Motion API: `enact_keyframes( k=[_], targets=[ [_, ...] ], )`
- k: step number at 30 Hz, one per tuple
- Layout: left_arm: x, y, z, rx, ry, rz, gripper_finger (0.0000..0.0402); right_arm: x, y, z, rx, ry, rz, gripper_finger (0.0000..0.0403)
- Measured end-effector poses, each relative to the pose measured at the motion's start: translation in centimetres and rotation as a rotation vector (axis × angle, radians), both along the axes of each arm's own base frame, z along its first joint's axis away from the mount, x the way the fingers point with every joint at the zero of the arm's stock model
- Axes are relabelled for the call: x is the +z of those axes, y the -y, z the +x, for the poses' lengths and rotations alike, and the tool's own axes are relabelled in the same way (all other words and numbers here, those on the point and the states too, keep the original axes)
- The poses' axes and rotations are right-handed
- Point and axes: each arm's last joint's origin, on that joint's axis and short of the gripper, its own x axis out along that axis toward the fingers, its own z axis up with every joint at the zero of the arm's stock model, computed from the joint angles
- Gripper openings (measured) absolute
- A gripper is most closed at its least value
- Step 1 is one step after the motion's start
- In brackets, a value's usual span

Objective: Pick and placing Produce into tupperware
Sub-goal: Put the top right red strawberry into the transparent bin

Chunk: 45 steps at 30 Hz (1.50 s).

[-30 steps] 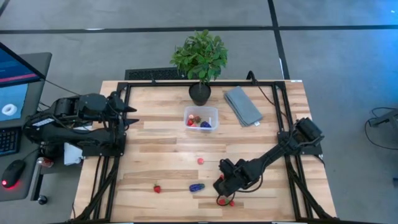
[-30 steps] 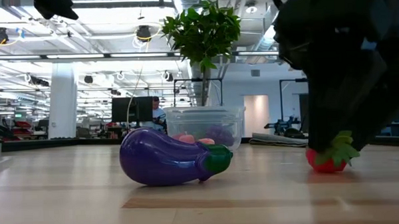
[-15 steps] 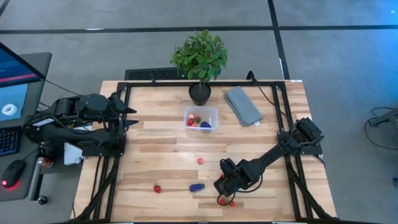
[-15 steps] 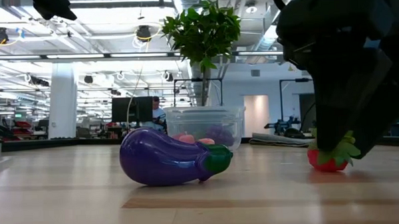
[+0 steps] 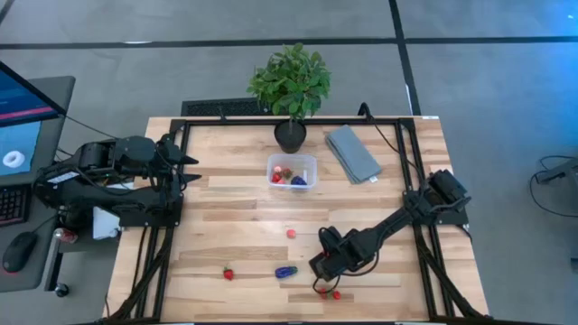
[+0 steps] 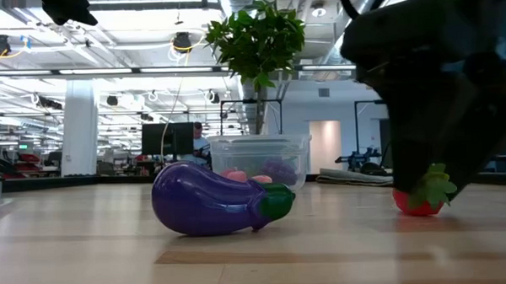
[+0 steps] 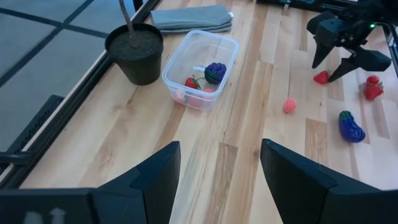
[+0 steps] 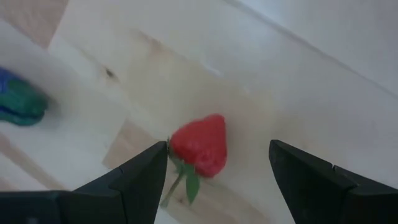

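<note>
The clear tupperware [image 5: 292, 171] stands mid-table with several pieces of produce inside. On the wood lie a purple eggplant [image 5: 286, 271], a pinkish-red round piece [image 5: 291, 233], a strawberry [image 5: 228, 273] and two strawberries [image 5: 330, 292] near the front edge. My right gripper [image 5: 321, 271] points down, open, its fingers on either side of one of these strawberries [image 8: 200, 148], which lies on its side. My left gripper [image 5: 190, 167] waits open, raised over the table's left edge. My right gripper comes at the strawberry from above, slanting. One fingertip [image 8: 158, 155] stands right beside the strawberry's green-topped end [image 8: 177, 152]; I cannot tell whether it touches. The other finger [image 8: 286, 162] stands clear of it. The strawberry rests on the table.
A potted plant [image 5: 291, 86] stands at the far edge behind the tub, with a folded grey cloth [image 5: 352, 152] to its right. Black frame rails [image 5: 411, 181] run along the table's sides. Bare wood lies between the tub and the loose pieces.
My right gripper has rolled a little about its own axis above the strawberry and stayed open; in the high view more of the two strawberries shows beside it. The left arm has kept still.
</note>
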Motion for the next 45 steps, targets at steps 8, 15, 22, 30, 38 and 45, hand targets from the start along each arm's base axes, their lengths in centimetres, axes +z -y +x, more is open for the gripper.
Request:
enact_keyframes(
  k=[8, 15, 22, 30, 38, 45],
  targets=[
    [0.0, 0.0, 0.0, 0.002, 0.0, -0.002, 0.0213, 0.0, 0.73, 0.45, 0.012, -0.006, 0.0, 0.0306],
    [-0.15, 0.01, -0.11, 0.005, -0.017, -0.009, 0.0213, -0.02, 0.64, 0.36, 0.028, -0.02, 0.012, 0.0306],
    [-0.17, 0.01, -0.12, 0.007, -0.019, -0.012, 0.0213, -0.07, 0.68, 0.19, 0.03, -0.043, 0.017, 0.0304],
    [-0.17, 0.04, -0.12, 0.009, -0.016, -0.028, 0.0213, -0.08, 0.67, 0.11, 0.037, -0.05, 0.015, 0.0283],
    [-0.17, 0.04, -0.12, 0.013, -0.014, -0.034, 0.0213, -0.08, 0.67, 0.1, 0.038, -0.053, 0.017, 0.0281],
    [-0.17, 0.04, -0.12, 0.013, -0.014, -0.035, 0.0213, -0.12, 0.73, 0.0, 0.033, -0.063, 0.012, 0.0281]
  ],
)
